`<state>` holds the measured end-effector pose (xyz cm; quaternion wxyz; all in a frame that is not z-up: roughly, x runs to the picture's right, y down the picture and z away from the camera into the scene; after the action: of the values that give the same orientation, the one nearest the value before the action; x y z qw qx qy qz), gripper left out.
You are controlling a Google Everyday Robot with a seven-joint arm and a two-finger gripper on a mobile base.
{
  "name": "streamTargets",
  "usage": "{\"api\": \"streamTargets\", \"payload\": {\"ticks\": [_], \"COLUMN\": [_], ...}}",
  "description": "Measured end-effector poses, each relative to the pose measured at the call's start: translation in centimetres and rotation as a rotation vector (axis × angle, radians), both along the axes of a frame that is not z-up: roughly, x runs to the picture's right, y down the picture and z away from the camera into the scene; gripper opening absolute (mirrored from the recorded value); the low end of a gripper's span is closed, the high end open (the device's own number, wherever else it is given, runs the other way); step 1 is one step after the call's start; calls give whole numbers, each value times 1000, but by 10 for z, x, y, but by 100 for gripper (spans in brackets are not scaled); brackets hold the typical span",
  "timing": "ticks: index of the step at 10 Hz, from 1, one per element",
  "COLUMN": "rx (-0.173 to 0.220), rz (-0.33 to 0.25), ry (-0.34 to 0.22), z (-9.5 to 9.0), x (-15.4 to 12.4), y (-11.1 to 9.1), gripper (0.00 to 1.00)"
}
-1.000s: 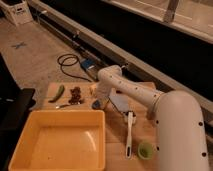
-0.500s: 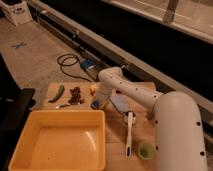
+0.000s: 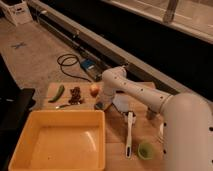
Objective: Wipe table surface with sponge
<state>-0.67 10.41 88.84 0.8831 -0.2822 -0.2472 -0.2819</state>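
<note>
My gripper (image 3: 101, 103) hangs from the white arm (image 3: 131, 91) and reaches down to the table surface (image 3: 114, 131), a light tan wooden top, just right of the cutting board. It is shut, with no sponge in it.
A big yellow tub (image 3: 60, 140) fills the near left. Behind it, a board holds a green pepper (image 3: 56, 93), a dark lump (image 3: 76, 95) and an orange-white fruit (image 3: 94, 89). A flat grey-blue sheet (image 3: 122, 104), a white brush (image 3: 129, 133) and a green cup (image 3: 145, 149) lie to the right.
The gripper has closed. The arm has barely moved, and nothing else on the table has shifted.
</note>
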Motion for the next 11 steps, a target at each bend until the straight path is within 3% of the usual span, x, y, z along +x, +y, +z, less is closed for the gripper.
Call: {"api": "streamTargets", "payload": {"ticks": [3,6,9,11], "rx": [2,-3,-1,-11], "rz": [15,22,22,21], "ry": [21,-3,-7,-51], "z": [12,30,31,23], "x": [3,-13,-15,-24], "y": [-4,-8,-9,-6], "gripper": [0,0,0,0]}}
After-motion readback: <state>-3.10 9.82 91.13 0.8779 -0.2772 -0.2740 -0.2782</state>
